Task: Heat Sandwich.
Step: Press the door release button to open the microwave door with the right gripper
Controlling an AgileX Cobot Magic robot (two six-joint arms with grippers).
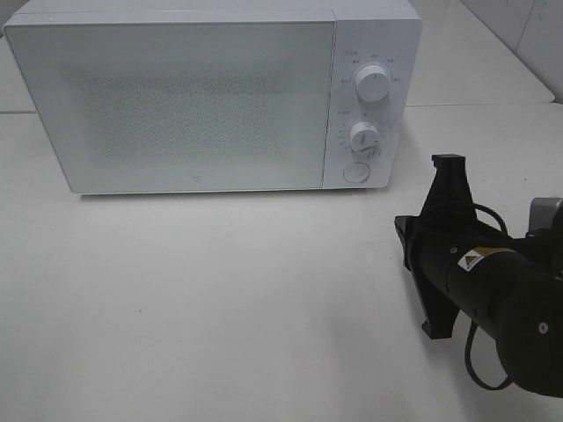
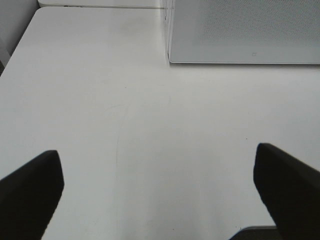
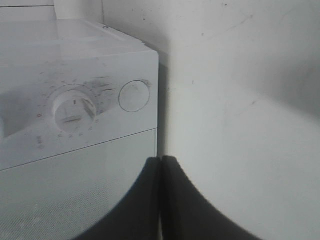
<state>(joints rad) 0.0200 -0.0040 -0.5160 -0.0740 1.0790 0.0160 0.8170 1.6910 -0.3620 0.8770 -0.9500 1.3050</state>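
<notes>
**One shut microwave, no sandwich showing**

One broad white tabletop (image 1: 220,308) is carrying everything here. One boxy white microwave oven (image 1: 176,97) is standing at its far side, with its speckled grey door (image 1: 171,105) closing off the cavity. The sandwich is showing in none of the three views. I cannot tell whether it is sitting behind that door or waiting off camera, so nothing here is settling its direction or long axis from either tool.

One black right arm (image 1: 501,299) is reaching in at the near right. Its right gripper (image 3: 161,160) is pressing its two fingers (image 3: 145,200) together on nothing and aiming at the oven's control panel (image 1: 389,114). The left gripper (image 2: 156,152) is hanging over bare table, spread wide and holding nothing, with the oven's front left corner lying ahead of it.

The coming move is probably pressing the door release. The flat round white button (image 1: 356,171) is sitting low on the panel, beyond the right gripper and a little to its left in the high view, near but apart. The right arm is plainly the nearer one, and closed fingers are looking suited to a push.

Counting up:
- one oven
- two white dials, upper (image 1: 373,84) and lower (image 1: 361,137)
- one button
- two grippers
- no sandwich
</notes>
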